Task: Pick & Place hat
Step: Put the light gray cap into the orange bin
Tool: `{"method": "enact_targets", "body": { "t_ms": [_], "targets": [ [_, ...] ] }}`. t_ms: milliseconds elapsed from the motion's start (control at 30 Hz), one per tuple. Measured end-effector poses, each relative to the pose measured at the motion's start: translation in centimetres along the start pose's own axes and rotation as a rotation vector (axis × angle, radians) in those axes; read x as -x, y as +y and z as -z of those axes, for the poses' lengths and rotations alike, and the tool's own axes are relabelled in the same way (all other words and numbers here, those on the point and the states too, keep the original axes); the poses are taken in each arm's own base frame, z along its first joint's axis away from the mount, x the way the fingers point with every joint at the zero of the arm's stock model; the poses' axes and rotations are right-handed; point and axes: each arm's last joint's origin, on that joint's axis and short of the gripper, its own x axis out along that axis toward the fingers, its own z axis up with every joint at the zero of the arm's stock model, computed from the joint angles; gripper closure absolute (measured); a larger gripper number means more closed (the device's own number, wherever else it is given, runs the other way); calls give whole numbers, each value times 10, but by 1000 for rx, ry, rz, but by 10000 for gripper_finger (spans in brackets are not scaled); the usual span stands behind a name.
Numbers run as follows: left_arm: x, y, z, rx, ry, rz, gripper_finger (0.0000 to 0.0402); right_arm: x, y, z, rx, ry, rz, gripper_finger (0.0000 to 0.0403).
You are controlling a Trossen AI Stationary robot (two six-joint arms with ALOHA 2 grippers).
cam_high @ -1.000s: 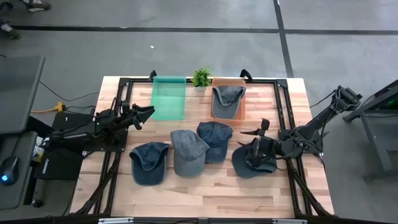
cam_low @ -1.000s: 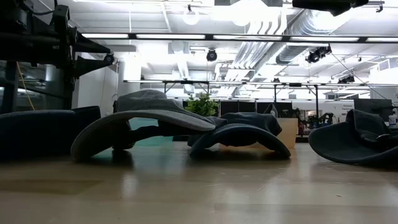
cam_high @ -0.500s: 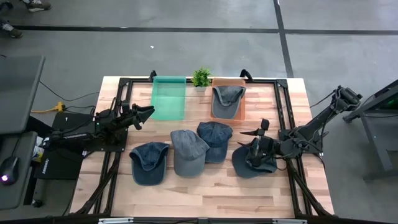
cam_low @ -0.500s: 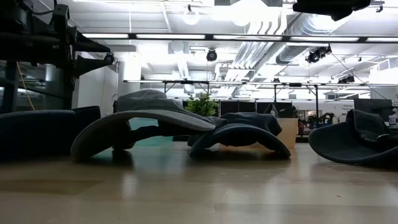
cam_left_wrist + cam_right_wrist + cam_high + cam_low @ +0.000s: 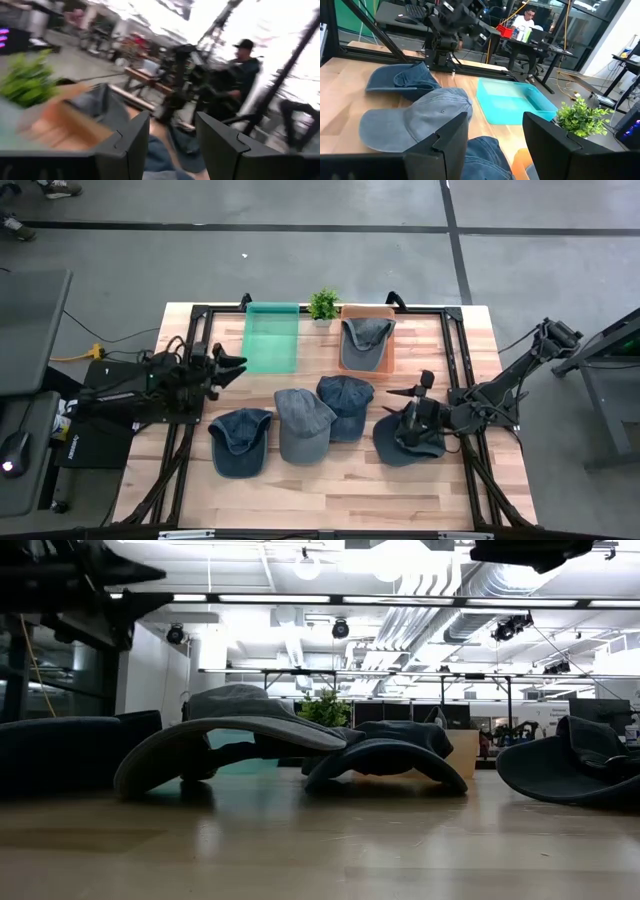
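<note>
While my right claw (image 5: 414, 394) hovers over the right side of the tabletop (image 5: 330, 495), I count five hats in all. Four lie on the wood: a dark blue hat (image 5: 240, 442) nearest the left, brim-side up; a grey-blue hat (image 5: 300, 423) just right of it; a dark blue hat (image 5: 346, 406) touching that one's far right edge; and a dark hat (image 5: 405, 445) under my right wrist, lying upside down. The fifth hat (image 5: 366, 334), greyish, sits inside the orange bin (image 5: 345, 360) at the far side. Beside that bin stands one teal bin (image 5: 271, 337), holding nothing I can see, and one small green plant (image 5: 323, 304) stands between the two at the far edge. My right claw's fingers (image 5: 447, 145) are spread wide with nothing between them, and past them I see the grey-blue hat and the leftmost blue hat. My left claw (image 5: 236, 364) is raised above the left side of the tabletop, near the teal bin, and its fingers (image 5: 224, 150) are likewise apart and hold nothing. A person in a dark cap (image 5: 244, 62) stands in the room beyond. I can read no brand or writing on any hat or bin
</note>
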Motion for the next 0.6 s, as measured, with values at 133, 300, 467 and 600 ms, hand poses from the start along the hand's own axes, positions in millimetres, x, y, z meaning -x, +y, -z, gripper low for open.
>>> {"method": "enact_targets", "body": {
  "t_ms": [133,300,467,600],
  "targets": [
    [-7,-5,-7,-38,101,23,243,-2,-2,0,0,4,11,218],
    [-23,-12,-10,-52,263,19,243,-4,-3,1,5,8,17,218],
    [-50,-32,-12,-107,410,93,243,-4,-4,1,39,14,51,218],
    [-70,-56,-11,-149,495,117,243,-4,-5,2,20,23,93,218]
  ]
}}
